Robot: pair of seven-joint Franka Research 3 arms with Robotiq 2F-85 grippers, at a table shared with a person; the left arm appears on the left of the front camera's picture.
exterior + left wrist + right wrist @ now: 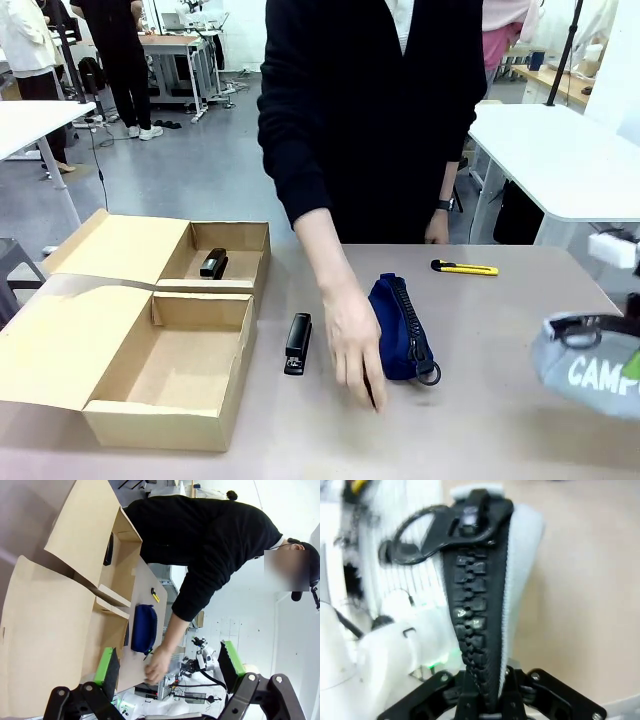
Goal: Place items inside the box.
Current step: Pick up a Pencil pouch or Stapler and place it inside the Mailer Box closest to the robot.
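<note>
Front view: one black stapler [213, 263] sits in the far compartment of the box [165, 425], near compartment empty. The second black stapler [297, 343], navy pouch [402, 327] and yellow utility knife [465, 268] lie on the table [500, 430], with the person's hand [352, 345] just beside the navy pouch. Right gripper [485, 692] is pinched tight on the zipper of the grey pouch [522, 545], held up at the right side, well apart from the box. Left gripper [167, 662] has fingers spread, holding nothing, so roughly one in, one in transit, three left.
</note>
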